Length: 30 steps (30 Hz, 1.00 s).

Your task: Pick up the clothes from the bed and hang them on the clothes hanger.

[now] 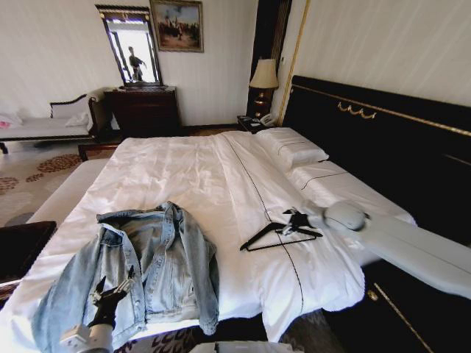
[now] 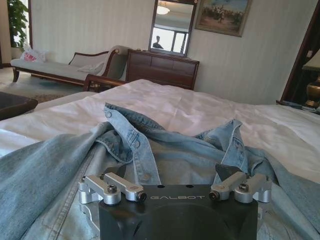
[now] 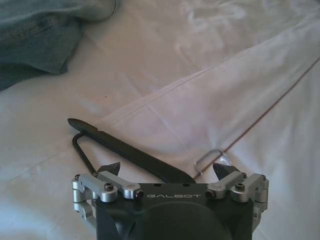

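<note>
Here, the faded denim jacket (image 1: pixel 140 272) lies rumpled, collar up, at the near left corner of the bed (image 1: pixel 199 173), on smooth white sheets. Left hand (image 1: pixel 112 288) hovers over it, fingers spread, empty. Right hand (image 1: pixel 296 220), open, straddles the slim black triangular hanger (image 1: pixel 272 237) near its wire hook (image 3: pixel 207 159).

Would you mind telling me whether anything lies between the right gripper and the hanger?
Nothing visible does. The right gripper sits open right over the hanger near its hook, with bare bed sheet around.
</note>
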Tool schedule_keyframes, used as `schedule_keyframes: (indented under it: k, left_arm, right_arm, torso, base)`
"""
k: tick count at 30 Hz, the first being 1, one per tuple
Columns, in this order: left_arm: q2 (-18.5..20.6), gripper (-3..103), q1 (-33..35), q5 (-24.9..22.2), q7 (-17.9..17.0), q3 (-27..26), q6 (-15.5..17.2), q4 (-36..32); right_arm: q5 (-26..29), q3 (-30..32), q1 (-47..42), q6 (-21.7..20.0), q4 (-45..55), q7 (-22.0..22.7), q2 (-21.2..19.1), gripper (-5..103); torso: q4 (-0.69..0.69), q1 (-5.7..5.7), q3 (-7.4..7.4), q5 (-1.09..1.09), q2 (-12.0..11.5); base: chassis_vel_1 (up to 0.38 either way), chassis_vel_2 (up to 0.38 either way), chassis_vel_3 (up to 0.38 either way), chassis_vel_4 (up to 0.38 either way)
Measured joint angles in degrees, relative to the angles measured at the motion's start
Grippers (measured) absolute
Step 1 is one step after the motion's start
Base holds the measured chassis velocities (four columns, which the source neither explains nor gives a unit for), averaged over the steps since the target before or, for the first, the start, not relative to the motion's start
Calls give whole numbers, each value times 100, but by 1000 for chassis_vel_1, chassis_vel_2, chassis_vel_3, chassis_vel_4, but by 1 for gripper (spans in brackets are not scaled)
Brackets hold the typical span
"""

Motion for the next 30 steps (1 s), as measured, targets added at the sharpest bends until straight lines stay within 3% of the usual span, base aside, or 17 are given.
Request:
schedule_keyframes:
  k: [2, 8, 17, 22, 30]
  left_arm:
    - [-41, 100, 36, -34, 0, -41, -22, -17]
    - [-108, 100, 64, -110, 0, -95, -75, -23]
    - [-200, 100, 17, -121, 1, -53, -93, 53]
    - [-214, 100, 17, -271, 0, -86, -73, 50]
    - [-165, 100, -1, -324, 0, -109, -66, 96]
  right_arm:
    - [112, -758, 609, -181, -310, 11, 329, 100]
    - [362, -1573, 1173, -398, -622, -68, 507, 100]
    - [525, -2183, 1626, -515, -1392, -71, 1013, 100]
    - [326, -2333, 1644, -499, -1817, -100, 1282, 100]
    - [229, -2393, 1616, -426, -2157, -214, 1317, 100]
  torso:
    - [0, 1, 0, -2, 0]
    - [-4, 1, 0, -2, 0]
    - [-2, 1, 0, -2, 0]
    - [-1, 0, 0, -2, 0]
    - [-3, 1, -1, -2, 0]
  base:
    - [0, 0, 0, 0]
    - [0, 0, 0, 0]
    - [0, 0, 0, 0]
    - [0, 0, 0, 0]
    - [0, 0, 0, 0]
